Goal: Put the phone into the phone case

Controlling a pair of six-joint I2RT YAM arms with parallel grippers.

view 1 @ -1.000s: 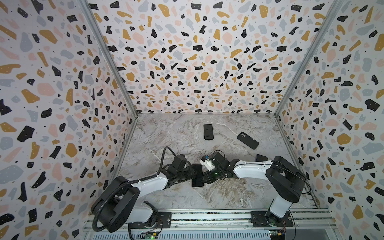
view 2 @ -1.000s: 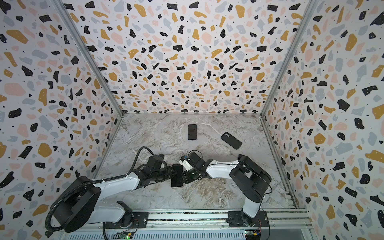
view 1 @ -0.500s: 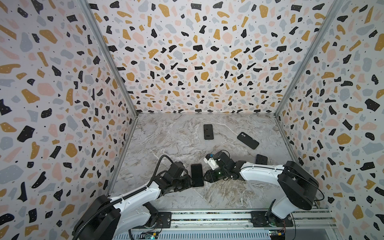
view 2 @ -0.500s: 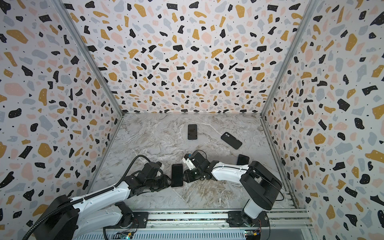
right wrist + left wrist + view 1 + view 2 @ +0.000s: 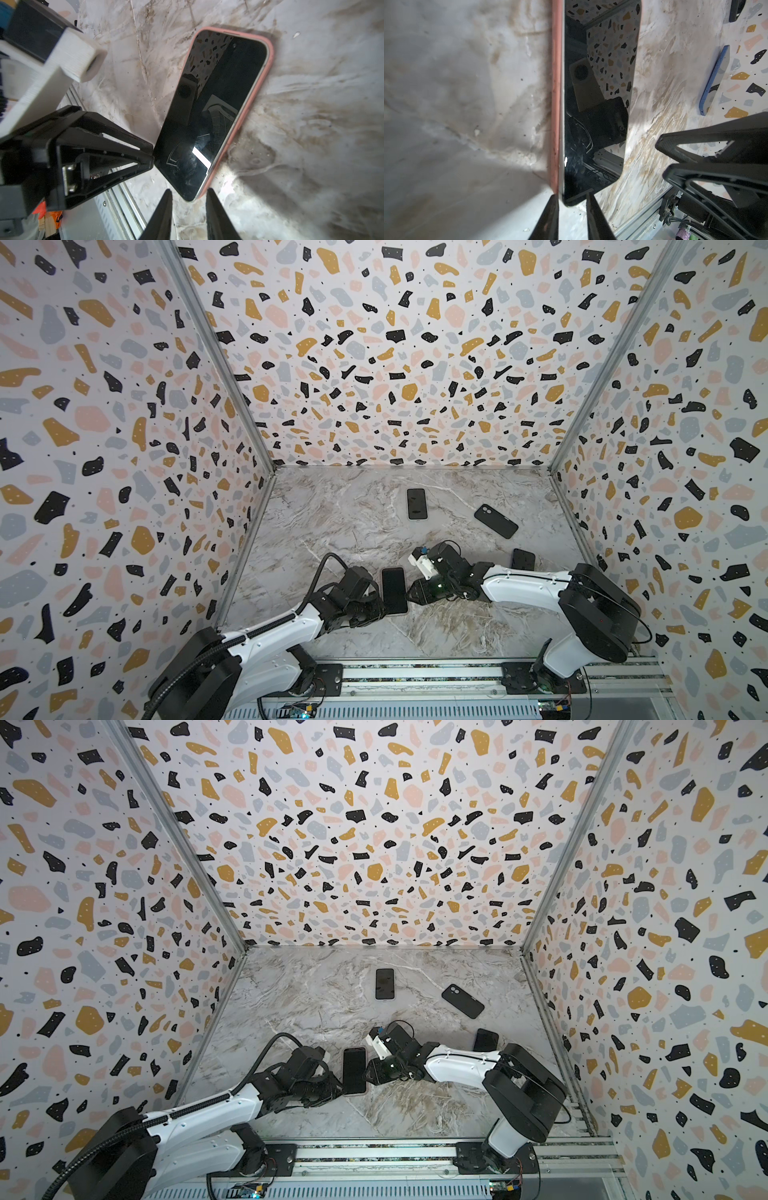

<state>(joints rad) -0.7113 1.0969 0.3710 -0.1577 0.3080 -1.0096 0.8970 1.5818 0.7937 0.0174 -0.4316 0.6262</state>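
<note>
1 step in hand, by judgement: pressing the phone (image 5: 394,590) fully down into the pink case (image 5: 270,56). Recommend bracing 1 long side with the right gripper (image 5: 412,593) while pushing down at the near corner with the left gripper (image 5: 572,204); keep pressure vertical, work corner by corner, avoid sliding the lot across the table (image 5: 436,630). Left pair of fingers narrowly parted astride that corner; cannot tell whether actually pinching. Right pair likewise slightly parted, holding nothing, tips just beside the opposite long edge. Location of phone: flat, screen up, near the front of the table, between both grippers. Glossy black glass, smudged, mirroring the walls (image 5: 374,364). Silver frame showing above the pink rim along 1 side: probably not yet fully seated.
</note>
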